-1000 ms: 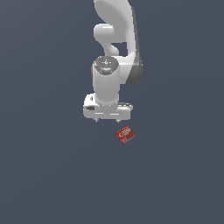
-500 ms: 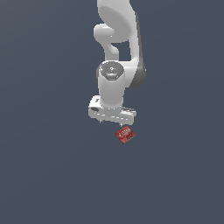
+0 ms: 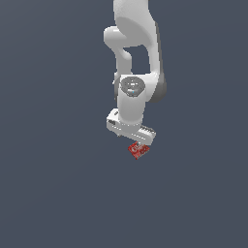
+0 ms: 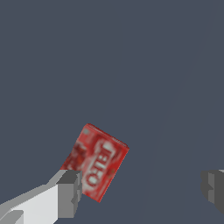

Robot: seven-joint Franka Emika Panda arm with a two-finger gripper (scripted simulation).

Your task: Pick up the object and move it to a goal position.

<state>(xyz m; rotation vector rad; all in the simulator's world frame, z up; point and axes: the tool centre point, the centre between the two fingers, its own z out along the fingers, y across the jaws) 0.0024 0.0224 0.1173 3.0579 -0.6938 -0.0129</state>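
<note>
Exterior view: the white arm (image 3: 133, 58) reaches down over the grey worktop (image 3: 53, 184), its gripper (image 3: 131, 139) just above the red box (image 3: 138, 150). The jaws stand wide apart, holding nothing. In the wrist view the box (image 4: 97, 161) lies flat beside one fingertip (image 4: 69, 192), well apart from the other. Its white label lettering is too blurred to read.

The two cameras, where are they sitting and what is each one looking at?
Exterior view: off the arm, looking from above onto the plain grey floor; it shows the white arm, its gripper and the red box.
Wrist view: on the wrist, looking down between the open fingers at the red box.
Both views share the red box, the gripper and the grey floor.
</note>
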